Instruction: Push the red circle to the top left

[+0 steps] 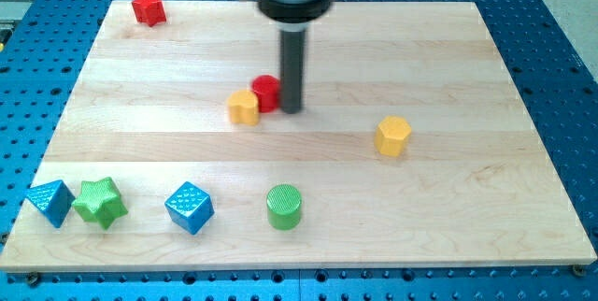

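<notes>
Red circle (265, 92) touches my tip (291, 109) at its 3 o'clock.
Light, rigid, slippery: you push low toward 10 o'clock; the yellow block (244, 107) obstructs; rod bare, gripping nothing.

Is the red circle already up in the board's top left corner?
No. The red circle sits mid-board between my tip and a yellow block.

There are two red blocks (148, 7) (265, 92), two yellow (244, 107) (393, 136), two green (100, 202) (284, 207) and two blue (49, 201) (190, 207).
</notes>
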